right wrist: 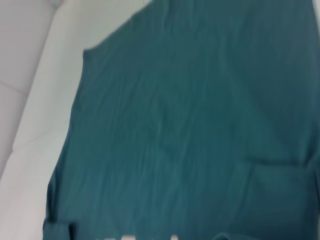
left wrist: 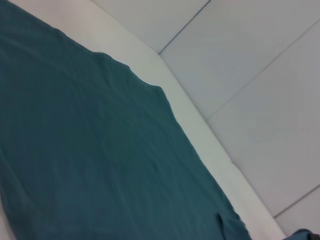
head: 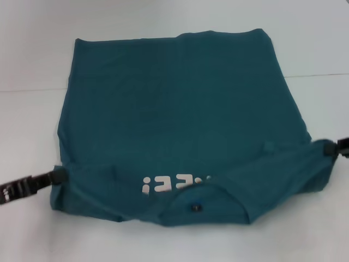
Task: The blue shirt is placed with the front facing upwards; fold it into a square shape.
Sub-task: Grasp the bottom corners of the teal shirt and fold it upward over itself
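Blue shirt near edge folded, lettering half-hidden

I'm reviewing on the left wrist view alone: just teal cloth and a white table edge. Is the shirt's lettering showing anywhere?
Observer: Yes. In the head view the white lettering on the blue shirt shows upside down on the robot's side, partly covered by a fold.
Operator: Where are the grippers?
Observer: The left gripper is at the shirt's near left corner.
Operator: And the right one?
Observer: The right gripper is at the near right corner, slightly farther from the robot.
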